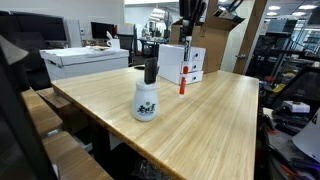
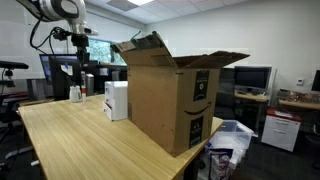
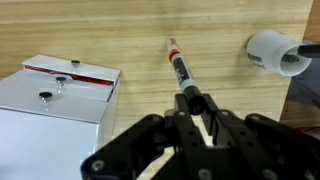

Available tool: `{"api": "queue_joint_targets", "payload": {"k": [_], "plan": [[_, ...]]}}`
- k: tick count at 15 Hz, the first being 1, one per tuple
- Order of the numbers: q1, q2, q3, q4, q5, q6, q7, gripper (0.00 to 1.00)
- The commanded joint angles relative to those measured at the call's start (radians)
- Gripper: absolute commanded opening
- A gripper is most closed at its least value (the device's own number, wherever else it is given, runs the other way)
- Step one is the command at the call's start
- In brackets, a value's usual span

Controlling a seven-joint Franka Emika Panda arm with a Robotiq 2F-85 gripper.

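Note:
My gripper (image 3: 195,112) is shut on a marker (image 3: 178,65) with a black body and a red and white end. The marker points straight down at the wooden table (image 3: 120,30). In an exterior view the gripper (image 1: 186,42) hangs over the table, with the marker (image 1: 182,82) upright just in front of a white box with drawers. I cannot tell whether the marker's tip touches the table. In the wrist view the white box (image 3: 50,100) lies to the left of the marker. In the other exterior view the gripper (image 2: 80,52) is far off at the left.
A white jar with a dark object sticking out of it stands on the table nearer the front, and it also shows in the wrist view (image 3: 275,52). A large open cardboard box (image 2: 170,100) stands beside the white box (image 2: 117,100). Desks, monitors and chairs surround the table.

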Motion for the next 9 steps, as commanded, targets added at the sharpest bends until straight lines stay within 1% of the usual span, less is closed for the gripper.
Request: {"api": "queue_joint_targets", "payload": {"k": [1,9], "plan": [[-0.018,-0.013,0.016,-0.012,-0.011,0.000,0.020,0.07],[-0.023,-0.013,0.013,-0.012,-0.010,-0.018,0.034,0.07]]}}
